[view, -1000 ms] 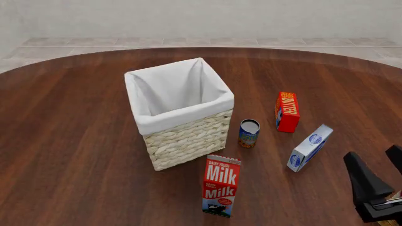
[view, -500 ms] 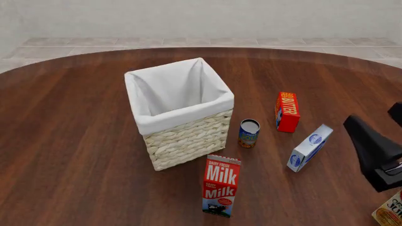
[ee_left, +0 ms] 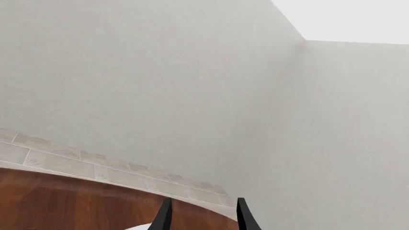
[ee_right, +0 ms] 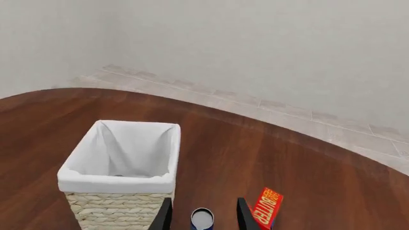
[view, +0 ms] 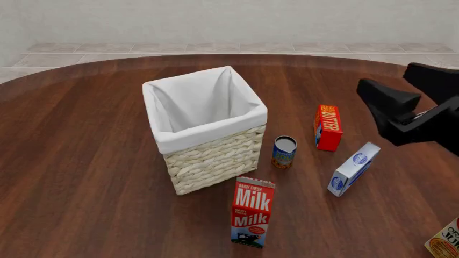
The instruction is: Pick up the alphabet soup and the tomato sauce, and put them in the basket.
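Around the basket (view: 204,129) stand several groceries: a milk carton (view: 252,211) just in front of it, a red butter box (view: 328,127) to its right, and a blue-and-white box (view: 353,169) lying nearer the table's (view: 86,161) right side. The alphabet soup (view: 284,152) stands upright just right of the basket, between it and the butter box. No tomato sauce can is visible. A packet (view: 446,241) is cut off at the bottom right corner. The right gripper (view: 401,94) hangs above the table's right side, fingers spread, nothing between them. The left gripper (ee_left: 203,215) points at the wall, tips apart; only its tips show.
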{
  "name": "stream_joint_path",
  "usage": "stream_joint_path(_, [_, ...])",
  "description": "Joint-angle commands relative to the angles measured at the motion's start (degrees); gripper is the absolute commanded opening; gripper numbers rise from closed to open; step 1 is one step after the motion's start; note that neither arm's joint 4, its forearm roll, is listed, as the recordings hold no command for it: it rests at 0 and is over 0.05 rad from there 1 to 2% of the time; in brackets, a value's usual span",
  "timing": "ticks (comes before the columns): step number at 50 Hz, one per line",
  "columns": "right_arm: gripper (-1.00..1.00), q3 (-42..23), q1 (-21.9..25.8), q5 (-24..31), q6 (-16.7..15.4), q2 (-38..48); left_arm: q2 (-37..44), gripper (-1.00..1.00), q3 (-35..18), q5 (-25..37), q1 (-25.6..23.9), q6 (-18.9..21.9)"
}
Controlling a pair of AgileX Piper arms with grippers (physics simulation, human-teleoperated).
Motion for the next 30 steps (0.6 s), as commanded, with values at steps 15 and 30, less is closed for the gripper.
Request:
stream_joint_path(15, [1.0,-17.63,-1.63,7.55,-0.65,23.54,-1.06,1.0,0.79,-1.0,-0.38,-1.04])
stream_joint_path(30, [1.0,-17.49,-0.03,9.58,-0.55,29.18,-0.54,1.0,2.33,-3.27,-0.55,-1.8])
